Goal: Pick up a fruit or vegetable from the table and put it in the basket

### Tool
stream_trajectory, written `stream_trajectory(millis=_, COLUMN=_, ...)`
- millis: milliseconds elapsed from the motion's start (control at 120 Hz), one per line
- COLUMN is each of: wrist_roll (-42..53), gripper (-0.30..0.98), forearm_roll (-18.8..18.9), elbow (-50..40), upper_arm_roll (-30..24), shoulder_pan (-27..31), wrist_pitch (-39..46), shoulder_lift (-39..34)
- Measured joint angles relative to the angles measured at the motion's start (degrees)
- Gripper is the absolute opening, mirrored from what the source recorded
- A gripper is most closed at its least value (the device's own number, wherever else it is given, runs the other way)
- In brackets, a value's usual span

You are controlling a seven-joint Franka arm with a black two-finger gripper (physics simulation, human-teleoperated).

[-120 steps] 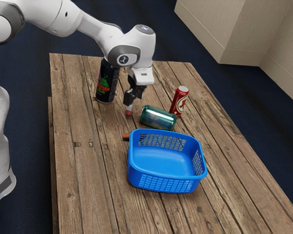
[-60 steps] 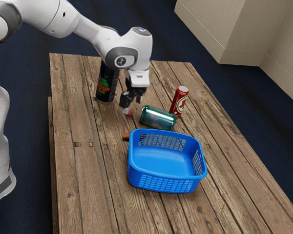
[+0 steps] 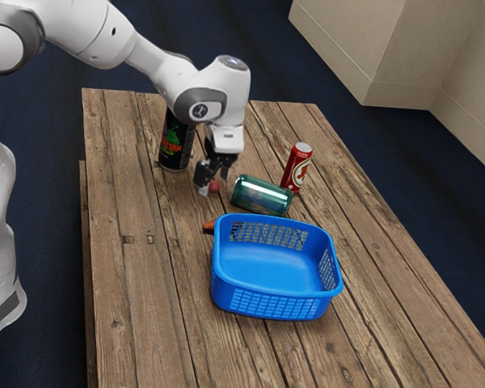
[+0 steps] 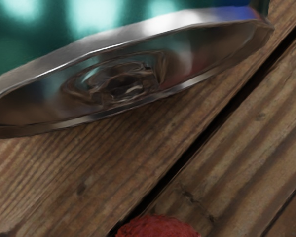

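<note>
1. The step in hand, as I judge it, is the grasp: the jaws are low over the bench (image 3: 145, 315), right above a small red fruit (image 3: 215, 187)
2. The jaws look open, their fingers (image 3: 202, 175) apart, with the fruit low between them and resting on the wood; I see no grip on it
3. Just beside the jaws lies a green can (image 3: 261, 196) on its side, its end facing them; a red can (image 3: 297, 170) stands upright past it, and a tall dark can (image 3: 175, 141) stands on the jaws' other side
4. The blue basket (image 3: 268, 268) is a short way off from the jaws, with an orange piece (image 3: 208, 228), perhaps a carrot, just beside its wall
5. Next, settle the fingers around the fruit, close evenly, then lift straight up before crossing to the basket; a sideways drift could nudge the green can and set it rolling
</note>
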Motion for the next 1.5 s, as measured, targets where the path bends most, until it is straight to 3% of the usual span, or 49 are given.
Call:
stream_trajectory(millis=517, wrist_roll=-0.73, gripper=0.68, forearm_roll=0.28, elbow=-0.18, upper_arm_roll=-0.02, shoulder_pan=-0.40, wrist_pitch=2.63, shoulder_lift=1.59)
stream_trajectory(millis=625, wrist_roll=-1.93, gripper=0.50, forearm_roll=0.67, elbow=-0.25, upper_arm_roll=-0.01, shoulder_pan=-0.55, wrist_pitch=3.13, shoulder_lift=1.55)
stream_trajectory(millis=1000, wrist_roll=-8.35, gripper=0.13, forearm_roll=3.11, elbow=-0.24, upper_arm_roll=0.01, shoulder_pan=-0.42, wrist_pitch=4.39, shoulder_lift=1.34)
stream_trajectory(millis=1317, wrist_roll=-10.59, gripper=0.11, forearm_roll=2.30, elbow=0.01, upper_arm_roll=0.00, shoulder_pan=-0.45, wrist_pitch=3.93, shoulder_lift=0.57)
stream_trajectory(millis=1500, wrist_roll=-10.64, gripper=0.10, forearm_roll=4.40, elbow=1.46, upper_arm_roll=-0.11, shoulder_pan=-1.36, wrist_pitch=1.82, shoulder_lift=-5.21)
